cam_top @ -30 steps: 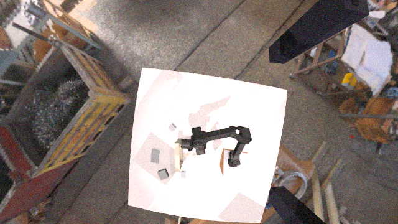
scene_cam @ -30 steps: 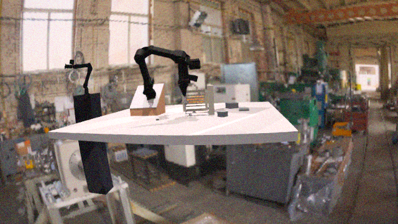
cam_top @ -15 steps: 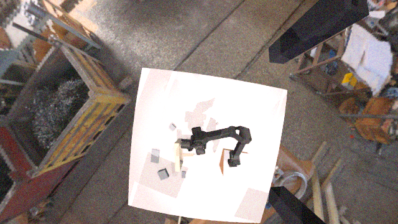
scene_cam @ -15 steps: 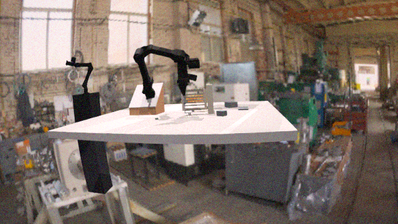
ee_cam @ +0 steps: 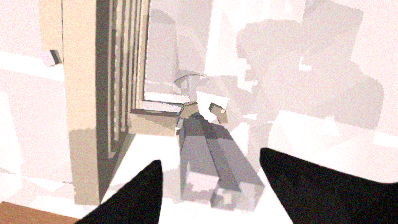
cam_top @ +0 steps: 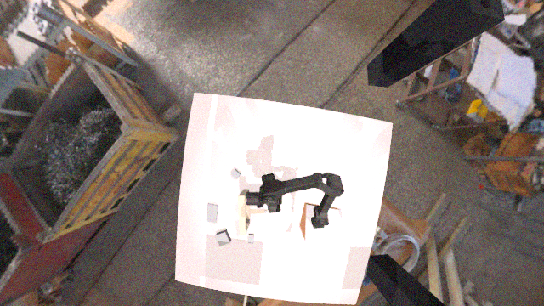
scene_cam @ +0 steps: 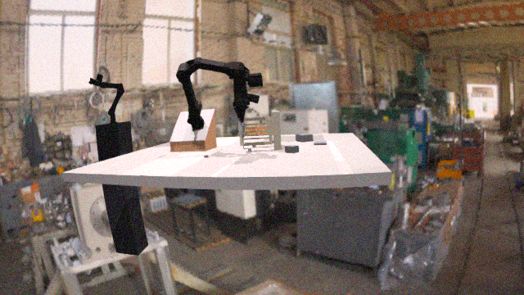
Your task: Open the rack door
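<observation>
Seems to have swung the door (cam_top: 257, 211) (scene_cam: 258, 143) (ee_cam: 152, 123) wide, centre-left; opened the end effector (cam_top: 273, 205) (scene_cam: 241, 119) (ee_cam: 212, 161) around the handle (scene_cam: 242, 136) (ee_cam: 220, 162), lower centre; must back clear.

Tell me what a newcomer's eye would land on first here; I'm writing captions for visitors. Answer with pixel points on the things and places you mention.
Probably the black arm (cam_top: 297, 184) (scene_cam: 213, 65), arching over the bright white table (cam_top: 297, 263) (scene_cam: 229, 180). Next, the wrist view's grey handle (ee_cam: 215, 160), between the open gripper's (ee_cam: 211, 156) dark, spread fingers, with the tan slatted rack (ee_cam: 82, 100) at left.
</observation>
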Tool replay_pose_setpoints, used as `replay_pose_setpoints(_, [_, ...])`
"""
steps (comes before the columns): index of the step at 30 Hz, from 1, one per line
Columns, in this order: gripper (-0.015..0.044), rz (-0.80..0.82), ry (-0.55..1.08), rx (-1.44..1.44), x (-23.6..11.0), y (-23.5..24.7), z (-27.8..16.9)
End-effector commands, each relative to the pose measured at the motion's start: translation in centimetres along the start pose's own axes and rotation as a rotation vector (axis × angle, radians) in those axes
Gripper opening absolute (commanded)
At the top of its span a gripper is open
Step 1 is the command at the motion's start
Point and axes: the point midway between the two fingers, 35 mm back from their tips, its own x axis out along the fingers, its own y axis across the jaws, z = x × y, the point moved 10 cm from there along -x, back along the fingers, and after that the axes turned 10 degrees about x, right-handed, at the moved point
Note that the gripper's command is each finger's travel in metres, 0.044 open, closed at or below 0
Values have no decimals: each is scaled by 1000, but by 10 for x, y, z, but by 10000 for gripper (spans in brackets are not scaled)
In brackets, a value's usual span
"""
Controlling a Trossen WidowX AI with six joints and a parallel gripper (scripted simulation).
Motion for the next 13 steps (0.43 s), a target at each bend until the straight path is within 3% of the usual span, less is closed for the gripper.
replay_pose_setpoints(1, [280,7,-7,7,-7,-1,1])
replay_pose_setpoints(13, [280,8,-6,9,-25,-1,2])
